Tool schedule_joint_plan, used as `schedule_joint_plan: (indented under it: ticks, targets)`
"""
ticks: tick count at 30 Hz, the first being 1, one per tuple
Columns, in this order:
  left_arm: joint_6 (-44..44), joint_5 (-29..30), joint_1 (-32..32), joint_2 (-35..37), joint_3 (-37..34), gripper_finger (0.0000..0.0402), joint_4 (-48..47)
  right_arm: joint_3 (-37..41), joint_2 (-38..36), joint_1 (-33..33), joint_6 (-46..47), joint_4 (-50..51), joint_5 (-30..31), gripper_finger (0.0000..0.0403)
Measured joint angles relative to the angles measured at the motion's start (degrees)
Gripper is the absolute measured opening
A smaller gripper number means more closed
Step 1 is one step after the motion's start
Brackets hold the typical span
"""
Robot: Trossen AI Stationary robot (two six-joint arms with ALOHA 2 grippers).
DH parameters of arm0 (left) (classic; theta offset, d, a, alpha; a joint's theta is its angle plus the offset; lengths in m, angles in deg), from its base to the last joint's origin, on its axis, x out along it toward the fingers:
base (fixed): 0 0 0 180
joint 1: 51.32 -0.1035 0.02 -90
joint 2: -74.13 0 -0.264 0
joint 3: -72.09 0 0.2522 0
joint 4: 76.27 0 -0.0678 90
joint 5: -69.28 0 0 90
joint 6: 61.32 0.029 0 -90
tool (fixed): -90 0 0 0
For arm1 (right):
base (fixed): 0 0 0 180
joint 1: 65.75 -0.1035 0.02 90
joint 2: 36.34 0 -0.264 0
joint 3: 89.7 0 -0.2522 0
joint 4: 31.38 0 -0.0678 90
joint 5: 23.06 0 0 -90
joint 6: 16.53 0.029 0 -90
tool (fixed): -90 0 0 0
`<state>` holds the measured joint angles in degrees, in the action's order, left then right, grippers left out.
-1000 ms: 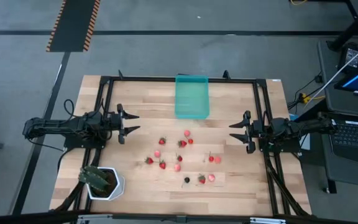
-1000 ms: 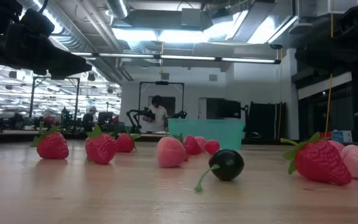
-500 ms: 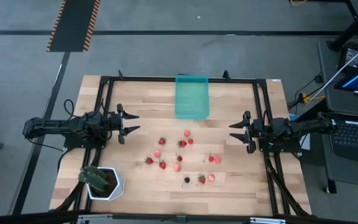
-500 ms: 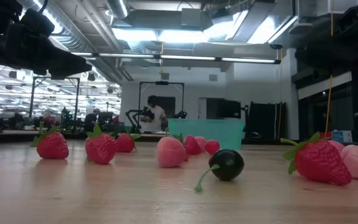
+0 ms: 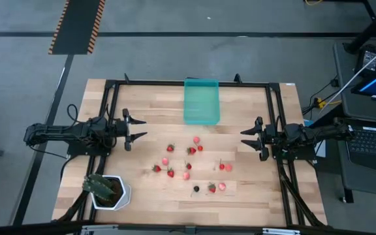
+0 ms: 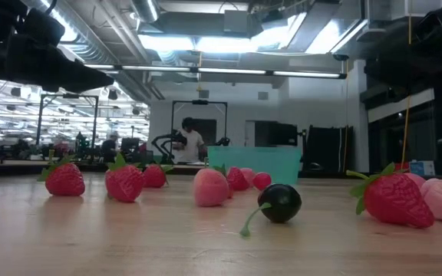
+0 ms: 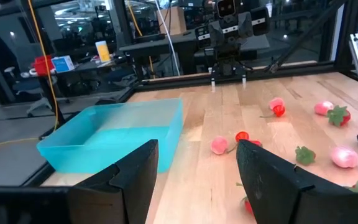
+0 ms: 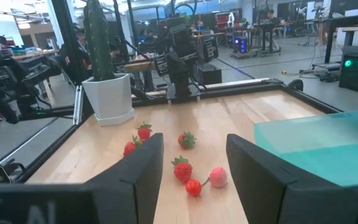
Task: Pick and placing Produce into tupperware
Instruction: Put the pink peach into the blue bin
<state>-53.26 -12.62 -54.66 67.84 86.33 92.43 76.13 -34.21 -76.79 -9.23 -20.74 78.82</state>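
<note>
Several small red and pink strawberries (image 5: 189, 160) and one dark berry (image 5: 196, 189) lie scattered on the wooden table's middle. The teal tupperware (image 5: 201, 101) stands empty at the far edge. My left gripper (image 5: 138, 129) hovers open at the table's left side, above the wood, pointing toward the fruit. My right gripper (image 5: 245, 138) hovers open at the right side, facing it. In the low view the dark berry (image 6: 280, 203) and strawberries (image 6: 125, 182) rest on the tabletop. The left wrist view shows the tupperware (image 7: 114, 134); the right wrist view shows strawberries (image 8: 182, 168).
A white pot with a green plant (image 5: 109, 190) stands at the near left corner. A black frame (image 5: 188, 83) runs around the table's left, far and right sides. Bare wood lies between each gripper and the fruit. A person (image 6: 191, 142) stands far behind the table.
</note>
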Motion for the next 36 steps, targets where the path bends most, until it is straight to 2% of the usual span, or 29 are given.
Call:
schedule_joint_plan:
  ticks: [15,22,31,36]
  targets:
    - [-4.77,0.0,-0.02,0.01,0.0,0.0212,1.05,0.0,0.0,0.0,3.13,0.0,-0.07,0.0179]
    - [-5.01,-0.02,-0.01,0.01,0.0,0.0212,1.03,0.0,0.0,0.0,7.36,0.24,-1.16,0.0179]
    - [-6.47,-0.07,-0.02,0.01,-0.01,0.0212,1.04,0.0,0.0,0.0,7.58,0.39,-2.85,0.0179]
    - [-9.88,-3.92,-0.01,-0.01,-0.01,0.0212,1.05,0.0,0.0,-0.03,7.38,0.72,-4.5,0.0179]
